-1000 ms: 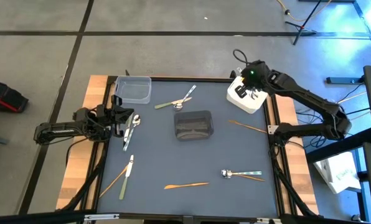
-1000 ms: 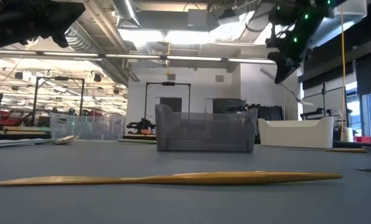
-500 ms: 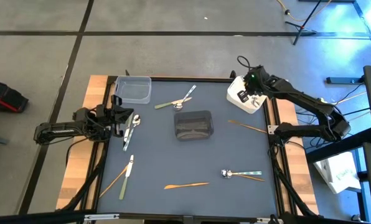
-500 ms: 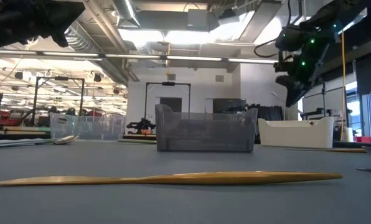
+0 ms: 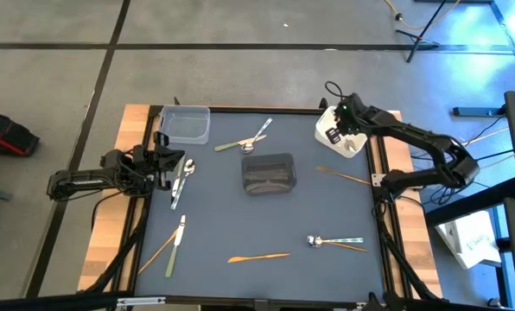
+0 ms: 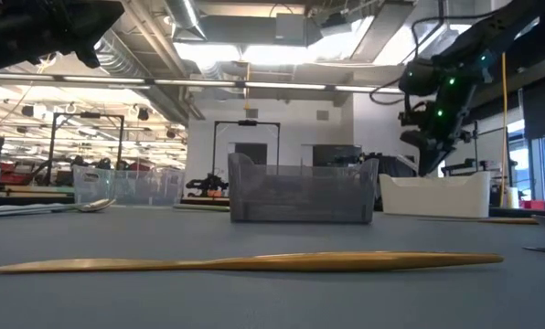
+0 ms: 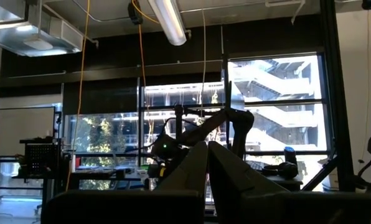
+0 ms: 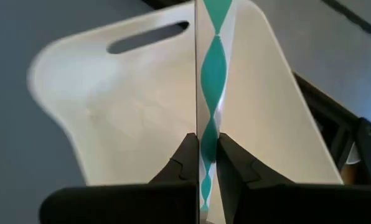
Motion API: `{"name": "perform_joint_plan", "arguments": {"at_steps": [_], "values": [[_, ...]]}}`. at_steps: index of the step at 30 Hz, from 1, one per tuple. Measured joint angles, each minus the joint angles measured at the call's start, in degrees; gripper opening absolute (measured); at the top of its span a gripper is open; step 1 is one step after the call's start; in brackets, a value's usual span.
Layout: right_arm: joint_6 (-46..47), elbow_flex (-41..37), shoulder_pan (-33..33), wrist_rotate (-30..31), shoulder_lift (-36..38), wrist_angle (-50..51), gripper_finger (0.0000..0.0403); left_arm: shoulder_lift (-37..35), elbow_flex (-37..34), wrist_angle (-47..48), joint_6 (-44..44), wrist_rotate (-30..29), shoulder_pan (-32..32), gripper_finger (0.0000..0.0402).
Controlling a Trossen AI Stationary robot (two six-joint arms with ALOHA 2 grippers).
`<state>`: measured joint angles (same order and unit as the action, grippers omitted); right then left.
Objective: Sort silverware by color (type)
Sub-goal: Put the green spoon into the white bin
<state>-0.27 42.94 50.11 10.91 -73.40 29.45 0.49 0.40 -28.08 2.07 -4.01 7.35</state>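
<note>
My right gripper hangs over the white container at the table's far right and is shut on a slim utensil with a green-and-white wavy pattern. In the low view it is just above the container's rim. My left gripper waits shut at the left edge, beside a few silver utensils. More silverware lies flat on the mat: an orange knife, an olive-green piece, and a spoon with a green piece. My right gripper pinches the patterned utensil between its two fingers, gripping its flat sides. The fingers come from above, pointing down at the white container, and the utensil runs on past the fingertips in line with them. Whether its far end touches the container, I cannot tell.
A dark grey container stands mid-table and a clear one at the far left. An orange utensil lies near the right edge. A patterned piece with an orange one lies toward the near right.
My right gripper has come down toward the white container, drifting a little toward the table's near side, carrying the patterned utensil with it. It has stayed shut on the utensil.
</note>
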Motion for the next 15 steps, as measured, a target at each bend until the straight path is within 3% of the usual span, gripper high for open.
{"name": "perform_joint_plan", "arguments": {"at_steps": [10,15], "values": [[-0.01,0.0,0.09,2.14,-2.81,-0.09,0.0023,0.0,0.0,0.02,-0.02,0.0,0.02,0.0008],[-0.02,0.0,0.28,2.74,-2.82,-0.09,0.0073,0.0,0.0,0.04,-0.02,0.0,0.02,0.0008]]}}
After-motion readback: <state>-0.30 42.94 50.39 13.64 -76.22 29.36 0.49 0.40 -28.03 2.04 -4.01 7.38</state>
